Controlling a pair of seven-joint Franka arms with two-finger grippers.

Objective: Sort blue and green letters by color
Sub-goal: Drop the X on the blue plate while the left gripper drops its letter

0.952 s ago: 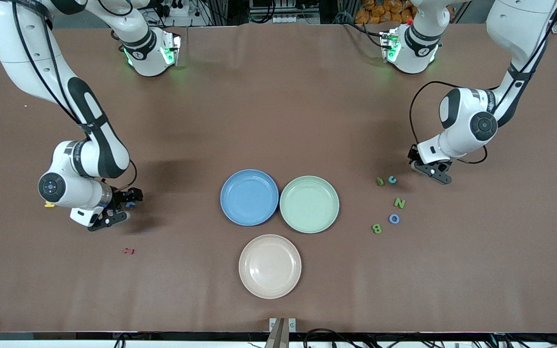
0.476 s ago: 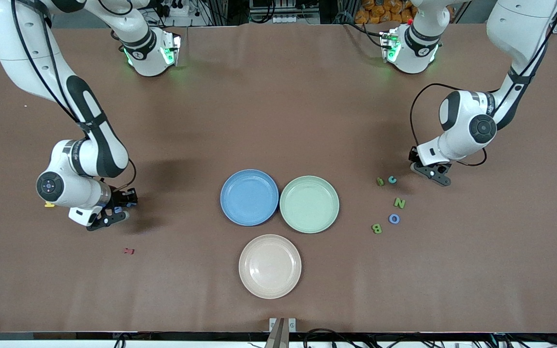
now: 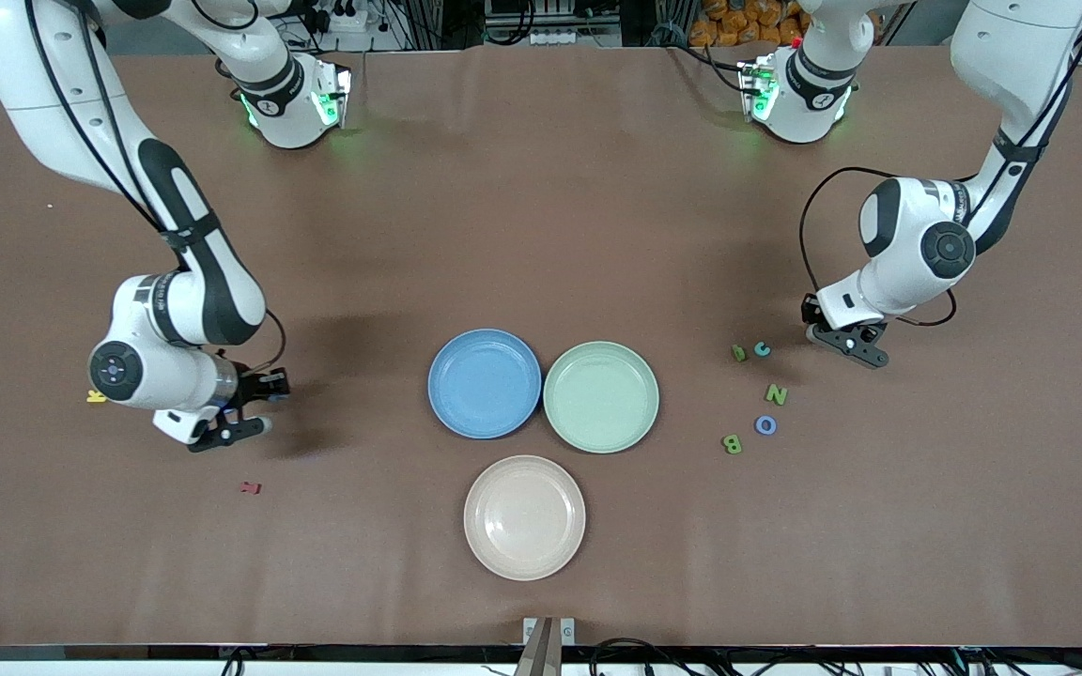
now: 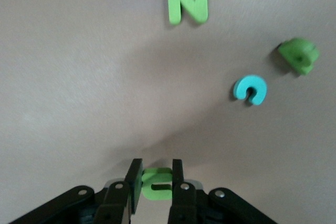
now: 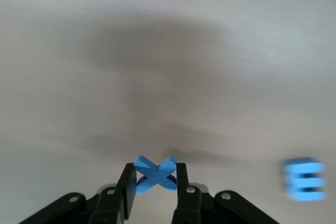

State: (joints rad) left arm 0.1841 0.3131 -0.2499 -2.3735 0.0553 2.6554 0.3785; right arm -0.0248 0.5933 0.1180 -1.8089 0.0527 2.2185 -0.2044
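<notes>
My right gripper [image 5: 155,170] is shut on a blue X [image 5: 155,173] and holds it just above the table; in the front view it [image 3: 259,407] is toward the right arm's end. A blue E [image 5: 305,180] lies on the table close by. My left gripper [image 4: 156,170] is shut on a green U-shaped letter [image 4: 157,184]; in the front view it [image 3: 849,342] is low over the table beside the letter cluster. There lie a green N [image 3: 776,394], a blue O [image 3: 765,425], a green B [image 3: 732,443], a teal C [image 3: 762,349] and a small green piece [image 3: 738,353].
A blue plate [image 3: 485,382] and a green plate [image 3: 601,396] stand side by side mid-table, with a beige plate [image 3: 524,516] nearer the front camera. A yellow K [image 3: 96,396] and a dark red letter [image 3: 250,487] lie near the right gripper.
My right gripper has shifted a little toward the plates with the blue X in it. My left gripper has shifted slightly toward the left arm's end with the green letter.
</notes>
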